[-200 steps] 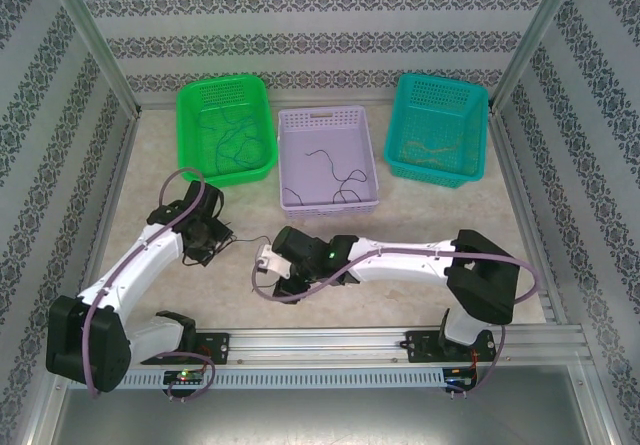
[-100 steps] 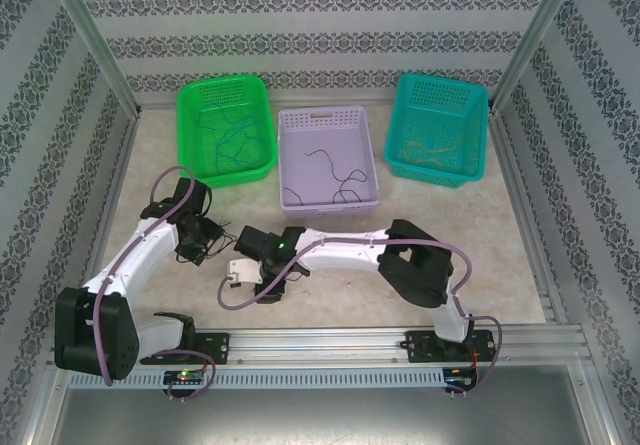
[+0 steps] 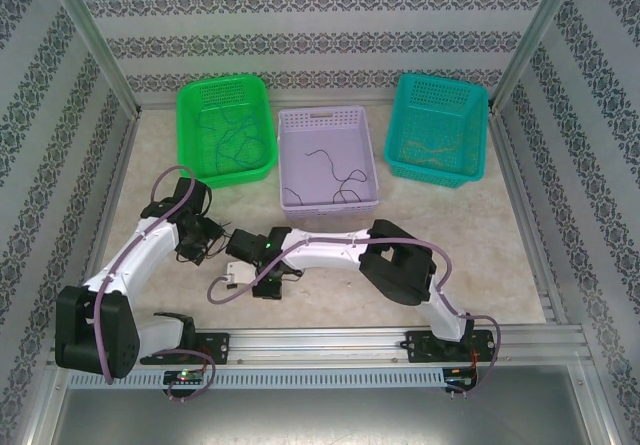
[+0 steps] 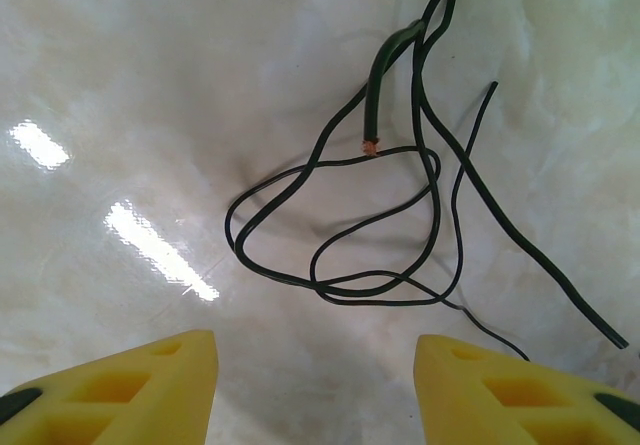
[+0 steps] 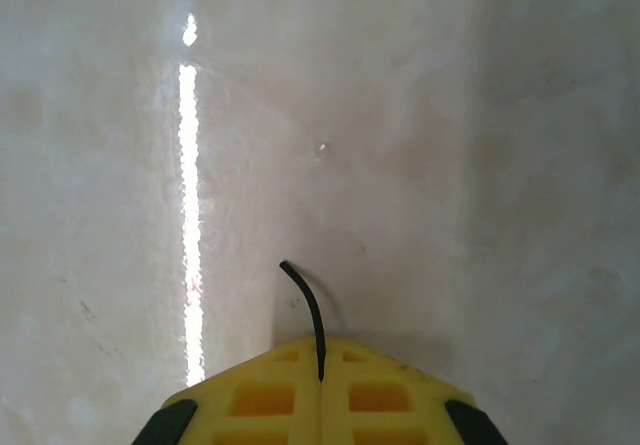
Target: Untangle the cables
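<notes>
Step in hand, I'd say: drawing 1 black cable out of the tangle (image 4: pixel 372 115).

R gripper (image 5: pixel 320 365): jaws clenched on a black cable end (image 5: pixel 306 300). A short curl pokes out just ahead of the tips, w/ bare table (image 5: pixel 450 165) beyond.

L gripper (image 4: pixel 315 365): jaws released, standing apart, nothing betw them. The tangle lies on the table just ahead, roughly centred betw the two fingers and not touching either.

Next move, as I judge it:
- R pulls slowly away w/ its end.
- L prob needs to drop fwd and pin the rest, or the whole knot drags along.
- Loops cross several times, so a fast pull could tighten them.

Counts:
- Grippers: 2.
- Baskets: 3, well ahead of both jaws.
  - Green basket (image 3: pixel 185 125) w/ dark cables, no. unclear.
  - Lilac basket (image 3: pixel 322 113) w/ 1 or 2 black cables.
  - Teal basket (image 3: pixel 440 78) w/ yellowish cables, no. unclear.
- Tangle: 1 thicker strand w/ a copper tip (image 4: pixel 370 147), plus thin black strands w/ at least 2 loose ends. Can't tell the exact no.
</notes>
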Action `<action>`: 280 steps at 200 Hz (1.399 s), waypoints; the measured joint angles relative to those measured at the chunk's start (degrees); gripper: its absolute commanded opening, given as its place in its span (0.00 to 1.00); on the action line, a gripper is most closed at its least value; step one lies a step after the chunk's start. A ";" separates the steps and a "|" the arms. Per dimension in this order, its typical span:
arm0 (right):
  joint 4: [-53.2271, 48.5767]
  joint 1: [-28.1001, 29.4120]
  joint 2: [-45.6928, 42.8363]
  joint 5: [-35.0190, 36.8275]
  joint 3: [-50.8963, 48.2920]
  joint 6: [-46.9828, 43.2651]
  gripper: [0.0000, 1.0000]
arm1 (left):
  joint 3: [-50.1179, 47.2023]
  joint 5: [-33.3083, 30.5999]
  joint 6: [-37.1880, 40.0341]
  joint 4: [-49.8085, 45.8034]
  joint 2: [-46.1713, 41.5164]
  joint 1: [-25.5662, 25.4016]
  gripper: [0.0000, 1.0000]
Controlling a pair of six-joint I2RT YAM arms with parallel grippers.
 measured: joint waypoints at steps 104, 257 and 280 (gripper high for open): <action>-0.17 -12.85 -28.35 -16.44 -8.22 5.60 0.00 | 3.34 -1.70 4.55 -0.02 0.44 1.84 0.59; 22.64 -32.63 -48.33 -26.75 -20.04 40.30 0.00 | 4.13 -0.68 6.88 6.05 7.41 -7.48 0.62; 22.86 -32.79 -48.35 -24.81 -21.97 42.18 0.00 | 4.48 -1.49 7.72 6.05 6.60 -12.24 0.66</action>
